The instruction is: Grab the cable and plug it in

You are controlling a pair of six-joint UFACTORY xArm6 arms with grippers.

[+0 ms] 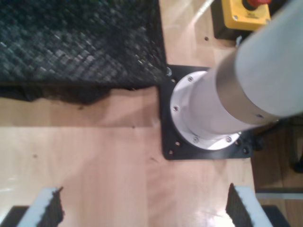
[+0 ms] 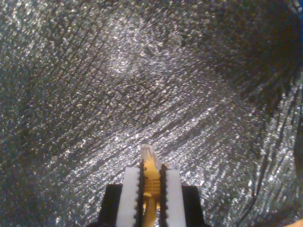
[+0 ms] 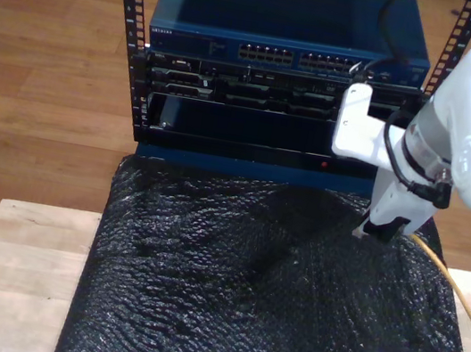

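My second gripper (image 2: 151,174) is shut on the yellow cable (image 2: 150,177), whose clear plug (image 2: 147,153) sticks out past the white fingers. In the exterior view this gripper (image 3: 373,230) hangs just above the black mat at the view's right, in front of the rack. From it the cable (image 3: 452,286) trails across the mat toward the view's right edge. The blue switch (image 3: 274,54) with rows of ports sits at the top of the rack. My first gripper (image 1: 144,208) is open over bare wood with nothing between its fingers.
A black bubble-textured mat (image 3: 260,298) covers most of the wooden table (image 3: 12,265). Close to my first gripper stand a white arm base (image 1: 208,111) on a black plate and a yellow emergency-stop box (image 1: 246,14). Dark rack units (image 3: 249,97) sit below the switch.
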